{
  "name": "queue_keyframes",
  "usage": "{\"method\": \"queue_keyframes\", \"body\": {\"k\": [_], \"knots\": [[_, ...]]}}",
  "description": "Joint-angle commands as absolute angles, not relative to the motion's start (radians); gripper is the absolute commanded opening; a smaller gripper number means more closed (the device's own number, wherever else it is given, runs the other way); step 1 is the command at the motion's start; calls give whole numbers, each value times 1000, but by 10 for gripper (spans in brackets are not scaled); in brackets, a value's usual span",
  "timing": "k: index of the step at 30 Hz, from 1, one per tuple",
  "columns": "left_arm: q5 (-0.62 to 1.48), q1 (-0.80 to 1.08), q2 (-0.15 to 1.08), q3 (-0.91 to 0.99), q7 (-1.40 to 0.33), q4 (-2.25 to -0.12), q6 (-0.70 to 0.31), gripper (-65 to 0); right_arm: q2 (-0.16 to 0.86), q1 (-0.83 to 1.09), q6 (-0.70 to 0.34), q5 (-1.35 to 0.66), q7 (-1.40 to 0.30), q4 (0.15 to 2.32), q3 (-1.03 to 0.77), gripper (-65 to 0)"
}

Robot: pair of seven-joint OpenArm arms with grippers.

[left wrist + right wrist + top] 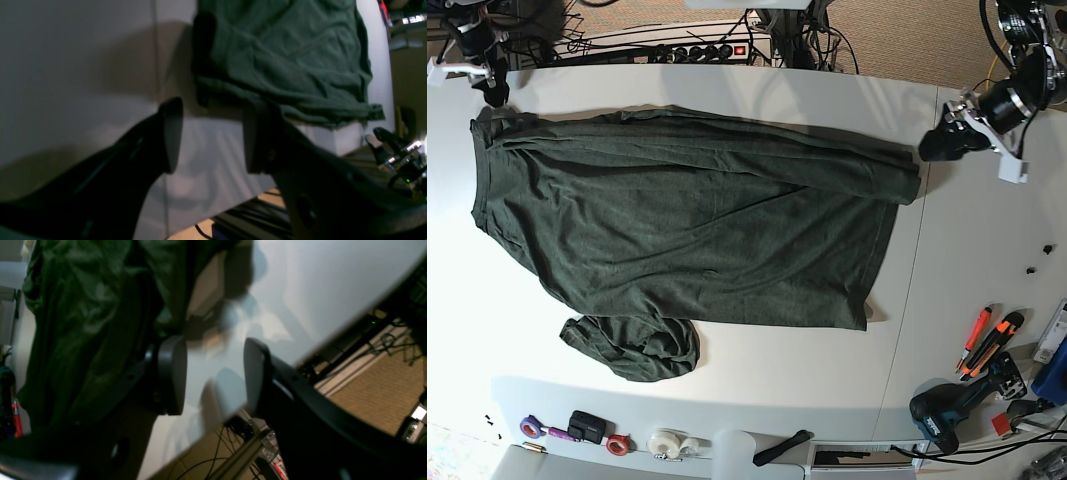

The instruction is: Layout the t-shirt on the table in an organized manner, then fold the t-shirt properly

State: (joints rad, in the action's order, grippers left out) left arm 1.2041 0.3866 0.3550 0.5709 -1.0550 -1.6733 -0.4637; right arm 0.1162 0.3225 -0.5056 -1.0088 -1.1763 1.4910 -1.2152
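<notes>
The dark green t-shirt (pixel 697 230) lies spread across the white table (pixel 972 250), with one sleeve bunched at its near edge. My left gripper (pixel 940 142) hovers just off the shirt's far right corner. In the left wrist view this gripper (pixel 213 136) is open, with bare table between its fingers and the t-shirt (pixel 287 60) just beyond them. My right gripper (pixel 493 92) hangs by the shirt's far left corner. The right wrist view shows it (pixel 213 373) open too, nothing held, with the t-shirt (pixel 83 323) beside its left finger.
A thin seam (pixel 909 300) crosses the table right of the shirt. Orange cutters (pixel 985 340) and a drill (pixel 947 412) lie at the near right. Tape rolls (pixel 667 443) sit along the near edge. A power strip and cables (pixel 697 50) run behind the far edge.
</notes>
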Motion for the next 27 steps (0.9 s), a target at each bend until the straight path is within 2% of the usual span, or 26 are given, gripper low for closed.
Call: {"method": "queue_keyframes", "body": {"k": [1, 19, 27], "knots": [[1235, 383, 371, 590, -1040, -1687, -470, -347, 133, 313, -516, -1014, -1166, 1503, -1219, -372], [1234, 382, 374, 651, -1041, -1687, -472, -347, 144, 213, -516, -960, -1106, 1503, -1216, -372], [1234, 382, 373, 650, -1042, -1687, -473, -347, 180, 194, -516, -916, -1099, 1503, -1138, -378]]}}
